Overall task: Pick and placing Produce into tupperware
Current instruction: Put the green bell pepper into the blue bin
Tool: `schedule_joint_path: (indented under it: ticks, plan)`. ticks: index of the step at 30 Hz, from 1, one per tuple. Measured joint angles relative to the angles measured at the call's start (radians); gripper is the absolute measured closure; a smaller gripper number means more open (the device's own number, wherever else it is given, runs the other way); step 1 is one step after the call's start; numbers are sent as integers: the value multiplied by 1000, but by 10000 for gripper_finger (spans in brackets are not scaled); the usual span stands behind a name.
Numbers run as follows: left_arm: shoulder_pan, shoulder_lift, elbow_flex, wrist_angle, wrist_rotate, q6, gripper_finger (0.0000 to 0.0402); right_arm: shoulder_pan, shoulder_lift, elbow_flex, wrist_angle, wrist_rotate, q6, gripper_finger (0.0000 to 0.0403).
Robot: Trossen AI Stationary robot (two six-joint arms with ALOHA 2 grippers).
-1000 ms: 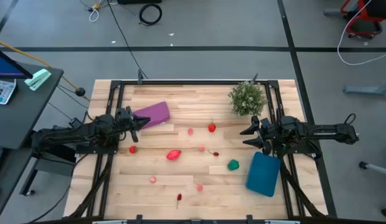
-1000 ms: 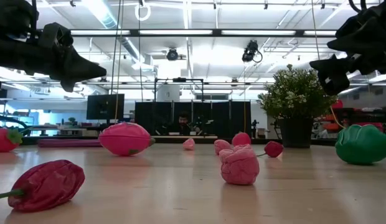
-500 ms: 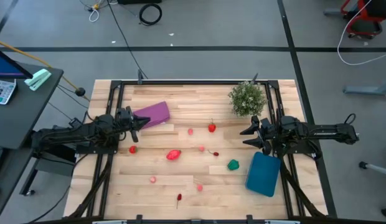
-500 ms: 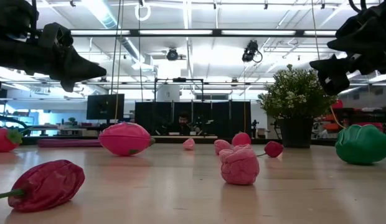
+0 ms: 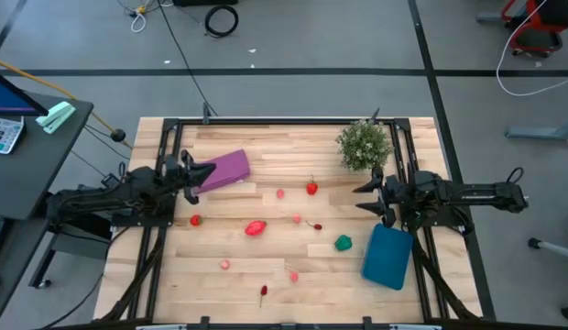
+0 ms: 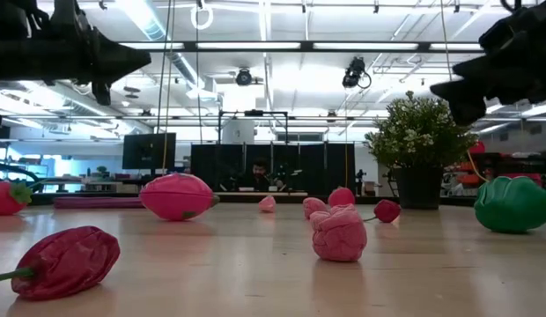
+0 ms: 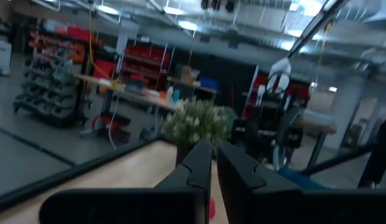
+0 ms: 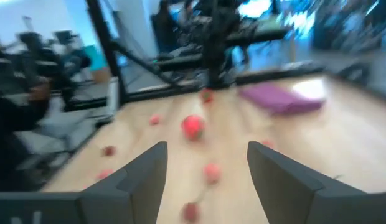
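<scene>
Small toy produce lies scattered on the wooden table: a red strawberry [image 5: 311,188], a large pink-red piece [image 5: 256,227], a red piece [image 5: 195,220], a green one [image 5: 343,243], a red chili [image 5: 264,291] and several small pink ones. The teal tupperware [image 5: 387,257] rests flat near the right edge. My left gripper [image 5: 211,170] hovers shut above the table's left side, close to the purple object [image 5: 224,168]. My right gripper [image 5: 359,197] hovers open at the right side, just beyond the tupperware's far end. Both grippers are empty.
A bushy potted plant [image 5: 364,144] stands at the far right of the table, beside the right arm. A black frame [image 5: 284,121] runs along the table's edges. In the low view a pink knitted piece [image 6: 339,233] and a dark red piece [image 6: 69,261] lie near the camera.
My left gripper has risen and tipped up from a downward slant to about level. My right gripper has also risen a little. The produce and the tupperware have stayed where they were.
</scene>
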Motion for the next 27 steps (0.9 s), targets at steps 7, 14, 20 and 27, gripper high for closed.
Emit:
schedule_joint_path:
  ticks: [7, 14, 20, 27]
  plan:
    - [0, 0, 0, 1, -1, 200, 376, 0, -1, 1, 226, 48, -173, 172]
    - [0, 1, 0, 2, 0, 240, 366, 0, 1, 5, 466, 21, -67, 172]
    - [0, 1, 0, 117, -38, 382, 373, 1, 3, 3, 473, 61, -64, 172]
    - [0, 1, 0, 189, -42, 630, 387, 0, 95, 15, 472, 139, -60, 172]
